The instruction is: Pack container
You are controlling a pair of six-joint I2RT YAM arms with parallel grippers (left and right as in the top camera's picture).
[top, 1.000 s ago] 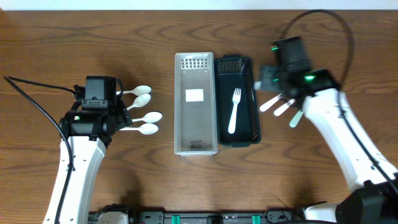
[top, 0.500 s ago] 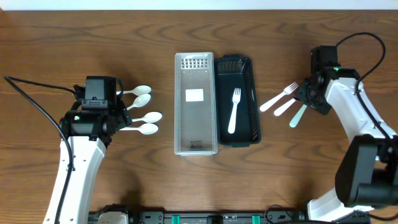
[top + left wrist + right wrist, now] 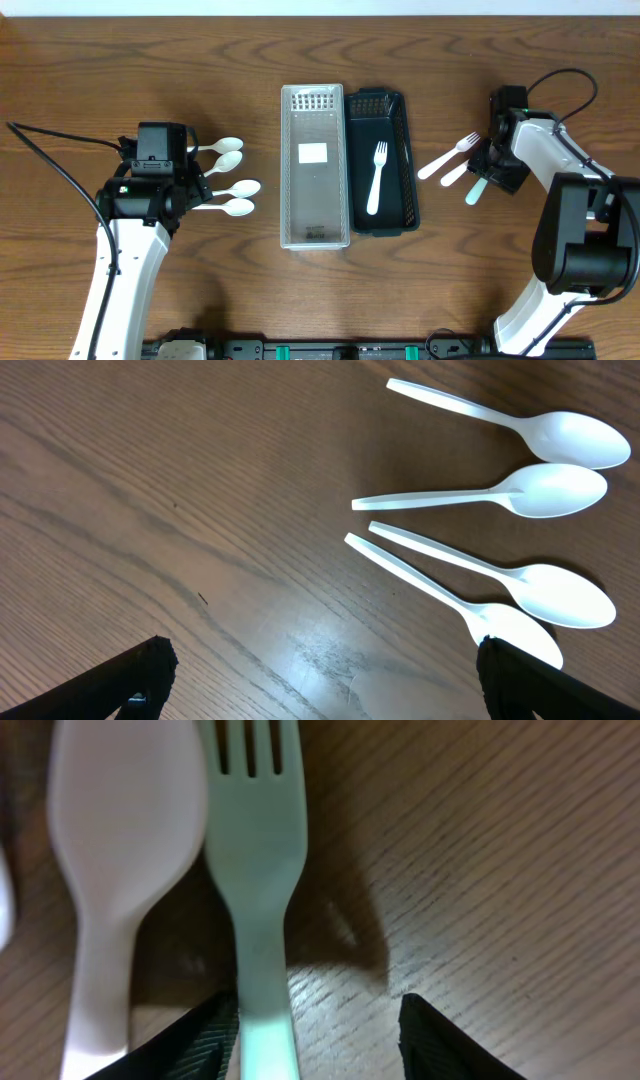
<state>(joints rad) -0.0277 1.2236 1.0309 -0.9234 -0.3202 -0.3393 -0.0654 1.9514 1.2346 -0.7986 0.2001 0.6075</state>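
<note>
A clear container [image 3: 315, 225] and a black basket [image 3: 409, 165] stand side by side at the table's middle. One white fork [image 3: 376, 178] lies in the basket. Several white spoons [image 3: 232, 187] lie left of the container, and they also show in the left wrist view [image 3: 540, 490]. My left gripper [image 3: 160, 190] is open and empty just beside them [image 3: 320, 680]. At the right lie a white fork [image 3: 448, 158], another white utensil [image 3: 458, 172] and a pale green fork [image 3: 476, 190]. My right gripper [image 3: 497, 165] is open and low, with its fingers [image 3: 320, 1040] astride the green fork's handle [image 3: 255, 870].
The white utensil's handle [image 3: 110, 850] lies close to the left of the green fork. The wood table [image 3: 300, 300] shows bare in front of the containers. Black cables trail from both arms.
My right arm has swung from beside the black basket out to the right and come down over the green fork. The left arm has not moved.
</note>
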